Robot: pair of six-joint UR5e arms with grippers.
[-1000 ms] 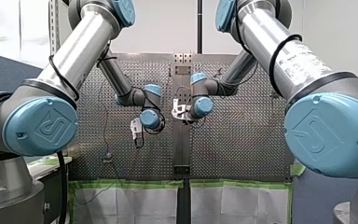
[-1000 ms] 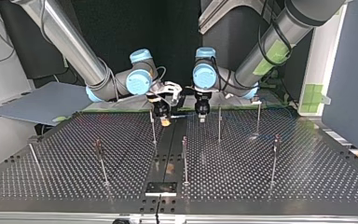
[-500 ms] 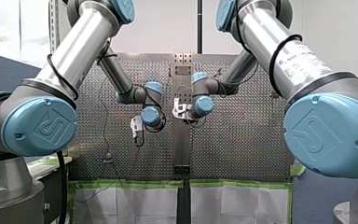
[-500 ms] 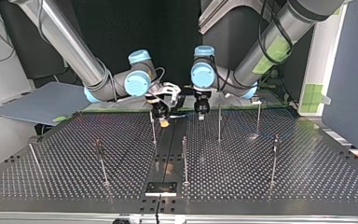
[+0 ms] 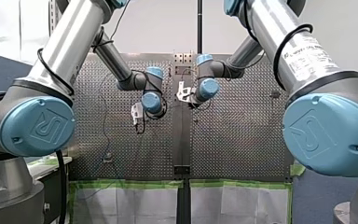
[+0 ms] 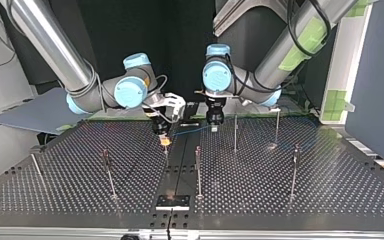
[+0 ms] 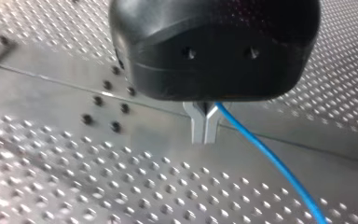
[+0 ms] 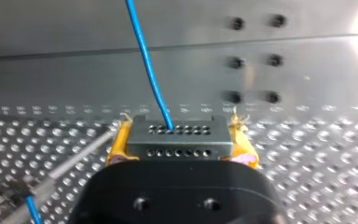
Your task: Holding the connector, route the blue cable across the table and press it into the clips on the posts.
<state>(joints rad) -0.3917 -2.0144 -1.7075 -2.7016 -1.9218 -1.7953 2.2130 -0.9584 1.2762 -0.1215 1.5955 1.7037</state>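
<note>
Connector point(image 8: 176, 136): grey rectangular block, two rows of small round holes across the face. Clamped in right gripper point(image 8: 181, 145), yellow pads point(image 8: 117, 149) tight against both short sides, pad edges frayed. Thin glossy blue cable point(image 8: 149, 70) leaving an upper-row hole, running ahead over a smooth metal plate point(image 8: 74, 60) with paired dark holes. Slim metal post point(image 8: 74, 161) just beside the gripper.

Left gripper point(image 7: 204, 125): rounded black body, two short bare-metal fingers point(image 7: 196, 128) drawn almost together, hairline slit only. Cable pinched there, emerging at the finger base and trailing over the dimpled perforated table point(image 7: 74, 186).

From across the table: thin upright posts point(image 6: 198, 170) nearest, then both grippers pointing down at the far middle. Right one just beside a post, cable strung between the two, clear of the surface. Behind, silver arm tubes point(image 6: 55, 45) with blue joint caps.
</note>
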